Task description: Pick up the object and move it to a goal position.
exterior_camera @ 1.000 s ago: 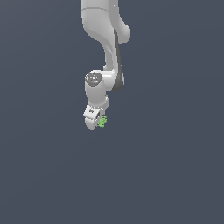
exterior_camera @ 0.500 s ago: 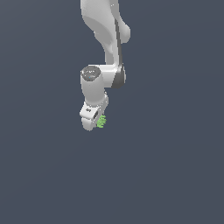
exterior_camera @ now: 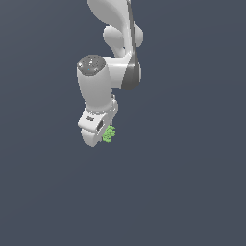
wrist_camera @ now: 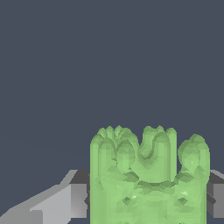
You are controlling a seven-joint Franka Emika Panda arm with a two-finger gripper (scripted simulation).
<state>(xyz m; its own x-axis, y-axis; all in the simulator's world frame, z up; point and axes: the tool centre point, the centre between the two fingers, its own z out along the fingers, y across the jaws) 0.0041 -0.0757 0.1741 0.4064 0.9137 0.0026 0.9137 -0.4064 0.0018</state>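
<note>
Object (wrist_camera: 148, 179): one small lumpy piece, bright light green, with vertical ridges and a crown of rounded knobs along one edge, notched between the knobs like a castle top. Seen close in the wrist view, its surface is faceted and uneven, with paler glints low on the body. It sits between the two fingers of the gripper (exterior_camera: 103, 137), one grey pad (wrist_camera: 78, 199) touching each flank, so the jaws are clamped on it. In the exterior view the object (exterior_camera: 109, 134) is a tiny green speck at the tip of the single white arm (exterior_camera: 103, 81), far smaller than the hand and carried in mid-air against a plain dark grey-blue backdrop
</note>
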